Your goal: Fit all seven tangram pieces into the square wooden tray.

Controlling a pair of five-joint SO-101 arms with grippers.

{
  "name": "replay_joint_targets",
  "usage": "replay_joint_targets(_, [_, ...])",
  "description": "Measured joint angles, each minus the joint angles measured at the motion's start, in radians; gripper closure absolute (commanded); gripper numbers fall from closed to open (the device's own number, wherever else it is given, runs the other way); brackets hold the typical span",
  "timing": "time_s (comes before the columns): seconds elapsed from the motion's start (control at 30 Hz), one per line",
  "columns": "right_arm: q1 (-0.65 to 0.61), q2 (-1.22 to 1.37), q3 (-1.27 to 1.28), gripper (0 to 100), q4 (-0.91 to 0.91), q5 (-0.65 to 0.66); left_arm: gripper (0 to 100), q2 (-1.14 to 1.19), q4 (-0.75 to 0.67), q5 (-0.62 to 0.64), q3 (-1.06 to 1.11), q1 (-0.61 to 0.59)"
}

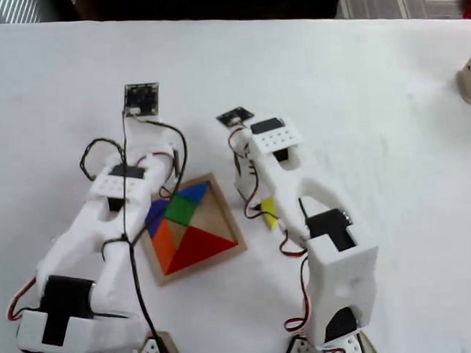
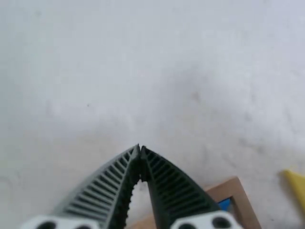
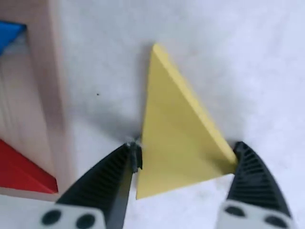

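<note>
The right gripper [image 3: 186, 148] has its jaws spread, one on either side of the flat yellow wooden triangle [image 3: 176, 133]. The triangle lies on the white table [image 3: 248, 57], just beside the rim of the square wooden tray [image 3: 47, 71]. In the tray sit red, orange, green and blue pieces [image 1: 193, 237], with bare wood along the side nearest the triangle. This looks like the pickup of the loose piece. Next the jaws must close on its edges, lift, and turn it to suit that gap. The left gripper [image 2: 140, 149] is pinched together on nothing, over the table past the tray's corner.
</note>
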Motion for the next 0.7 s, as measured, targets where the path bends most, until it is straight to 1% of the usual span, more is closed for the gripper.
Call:
replay_joint_targets(0.27, [0.009,0.000,-0.002,90.8,-0.006,0.000,98,0.000,0.000,0.000,0.000,0.000])
replay_joint_targets(0.5, [0.005,-0.063,0.040,92.1,-0.014,0.000,98,0.000,0.000,0.000,0.000,0.000])
replay_joint_targets(0.6, [-0.034,-0.137,0.126,98.8,-0.080,0.000,98,0.000,0.000,0.000,0.000,0.000])
replay_joint_targets(0.67, [-0.083,-0.190,0.187,97.1,-0.115,0.003,98,0.000,0.000,0.000,0.000,0.000])
replay_joint_targets(0.7, [-0.104,-0.230,0.213,97.9,-0.135,0.003,98,0.000,0.000,0.000,0.000,0.000])
